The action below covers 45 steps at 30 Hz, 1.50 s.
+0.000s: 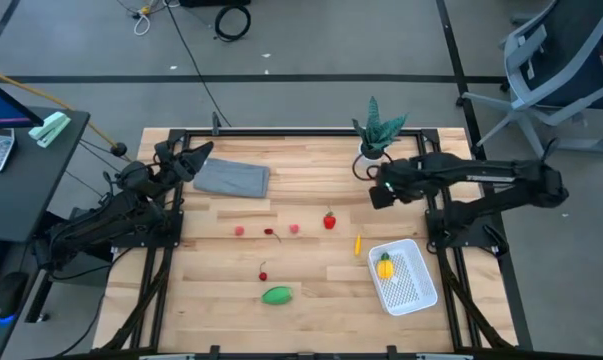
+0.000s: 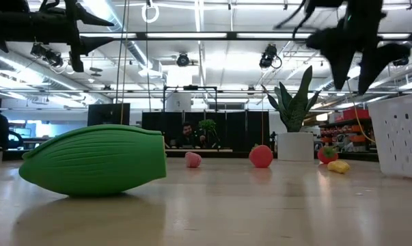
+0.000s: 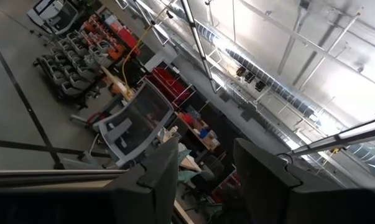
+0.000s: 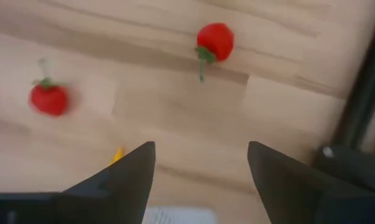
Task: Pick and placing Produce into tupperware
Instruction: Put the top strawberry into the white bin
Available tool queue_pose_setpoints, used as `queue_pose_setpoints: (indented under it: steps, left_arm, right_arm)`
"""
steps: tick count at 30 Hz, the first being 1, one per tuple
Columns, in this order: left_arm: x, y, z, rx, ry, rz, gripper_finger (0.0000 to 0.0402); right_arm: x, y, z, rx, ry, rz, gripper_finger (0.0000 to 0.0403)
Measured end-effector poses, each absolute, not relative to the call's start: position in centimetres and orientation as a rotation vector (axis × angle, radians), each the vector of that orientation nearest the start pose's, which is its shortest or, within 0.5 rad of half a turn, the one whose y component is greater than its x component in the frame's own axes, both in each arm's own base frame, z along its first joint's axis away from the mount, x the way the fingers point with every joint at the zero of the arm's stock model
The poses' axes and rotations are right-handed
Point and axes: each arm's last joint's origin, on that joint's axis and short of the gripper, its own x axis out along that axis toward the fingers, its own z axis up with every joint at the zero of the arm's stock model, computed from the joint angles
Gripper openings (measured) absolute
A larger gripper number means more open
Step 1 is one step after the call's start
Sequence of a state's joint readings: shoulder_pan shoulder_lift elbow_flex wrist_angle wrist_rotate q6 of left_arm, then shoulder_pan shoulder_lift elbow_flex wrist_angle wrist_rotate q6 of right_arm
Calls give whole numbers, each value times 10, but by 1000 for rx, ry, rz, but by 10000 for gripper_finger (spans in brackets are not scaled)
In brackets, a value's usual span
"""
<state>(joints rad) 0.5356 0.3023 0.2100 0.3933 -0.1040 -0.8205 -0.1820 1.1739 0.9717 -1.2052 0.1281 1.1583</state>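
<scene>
Two claws, left (image 1: 203, 152) and right (image 1: 379, 188), gape over wooden table (image 1: 311, 300).

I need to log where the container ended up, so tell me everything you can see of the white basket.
The white basket is a small rectangular plastic tub with low walls and a perforated, grid-like bottom; the low view shows small holes in its side wall too. It stands upright and slightly skewed on the wooden table, near the front right corner. One yellow-orange produce piece lies inside at the end towards the table's middle; the rest of the bottom is bare. A small yellow piece lies on the table just outside it, apart. Neither gripper touches it.
</scene>
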Motion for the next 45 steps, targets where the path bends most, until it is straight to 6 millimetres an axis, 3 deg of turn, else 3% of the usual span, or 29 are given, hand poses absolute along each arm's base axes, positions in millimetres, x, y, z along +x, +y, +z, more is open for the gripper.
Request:
queue_pose_setpoints:
  steps: [7,18,31,45]
  left_arm:
    - [93,59,248,-721,-538,474,162]
    - [93,59,248,-702,-533,478,162]
    - [93,59,248,-700,-532,479,162]
    - [93,59,248,-698,-532,480,162]
  right_arm:
    - [182,-71,220,1098,1152,-1079,252]
    - [194,-94,186,1100,1105,-962,233]
    - [200,-101,162,1081,1232,-993,230]
    - [203,-102,161,1079,1205,-987,201]
